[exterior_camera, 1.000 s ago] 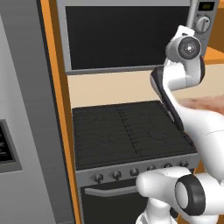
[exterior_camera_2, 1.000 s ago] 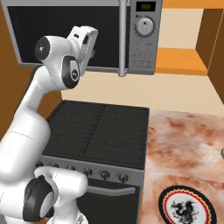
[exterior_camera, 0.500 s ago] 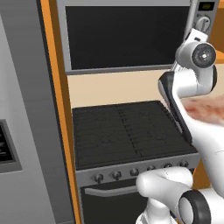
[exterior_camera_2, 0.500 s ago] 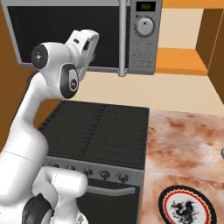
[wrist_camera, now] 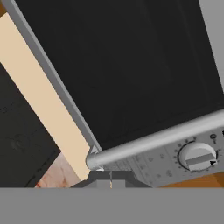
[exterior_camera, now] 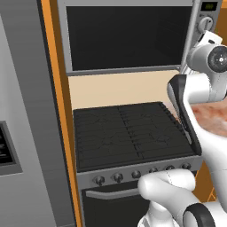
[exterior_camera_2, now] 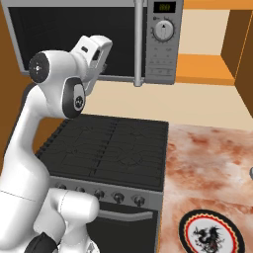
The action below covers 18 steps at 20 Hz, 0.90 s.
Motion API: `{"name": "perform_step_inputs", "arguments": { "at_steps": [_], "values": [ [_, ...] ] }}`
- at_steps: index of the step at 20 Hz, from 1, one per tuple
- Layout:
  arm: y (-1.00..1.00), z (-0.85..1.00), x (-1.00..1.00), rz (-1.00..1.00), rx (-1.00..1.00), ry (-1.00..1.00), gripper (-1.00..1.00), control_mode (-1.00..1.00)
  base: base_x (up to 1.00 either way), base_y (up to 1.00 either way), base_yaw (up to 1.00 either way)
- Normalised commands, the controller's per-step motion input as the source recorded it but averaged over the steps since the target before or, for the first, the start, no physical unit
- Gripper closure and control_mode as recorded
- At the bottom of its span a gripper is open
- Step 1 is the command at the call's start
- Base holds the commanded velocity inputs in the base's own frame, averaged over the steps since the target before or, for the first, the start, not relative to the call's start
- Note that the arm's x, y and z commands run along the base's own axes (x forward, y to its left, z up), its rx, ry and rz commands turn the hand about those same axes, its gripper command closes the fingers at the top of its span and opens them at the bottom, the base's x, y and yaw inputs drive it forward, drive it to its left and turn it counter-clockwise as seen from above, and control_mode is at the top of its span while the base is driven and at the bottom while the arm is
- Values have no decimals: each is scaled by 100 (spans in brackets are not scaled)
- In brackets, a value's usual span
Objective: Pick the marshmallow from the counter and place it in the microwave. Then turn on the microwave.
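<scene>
Looking for the marshmallow, we find no sign of it on the counter (exterior_camera_2: 207, 163) or anywhere else in these pictures; whether it already sits behind the dark glass we cannot tell, since nothing shows through. The microwave (exterior_camera_2: 99, 44) has its door shut, its long bar handle (wrist_camera: 162, 140) running past the round dial (wrist_camera: 197, 156) in the hand view. We judge the arm is raised toward the microwave front because the controls are what matters next: the hand is aimed close to the lower end of the handle, near the dial. The gripper (wrist_camera: 110, 178) has its jaws together with nothing between them, just short of the handle's end, and we see no contact. Below lies the black stovetop (exterior_camera_2: 108, 148), and a round patterned plate (exterior_camera_2: 211, 232) rests on the counter's near edge.
</scene>
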Motion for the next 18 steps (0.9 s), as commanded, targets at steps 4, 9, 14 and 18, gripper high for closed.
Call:
{"name": "perform_step_inputs", "arguments": {
  "at_steps": [4,9,14,18],
  "values": [
    [-7,4,-17,-4,10,0,100,-100,0,0,0],
    [-11,9,-22,-3,12,0,100,-100,0,0,0],
    [-11,6,-31,0,9,0,100,-100,0,0,0],
    [-9,0,-15,0,13,2,100,-100,0,0,0]
  ]
}}
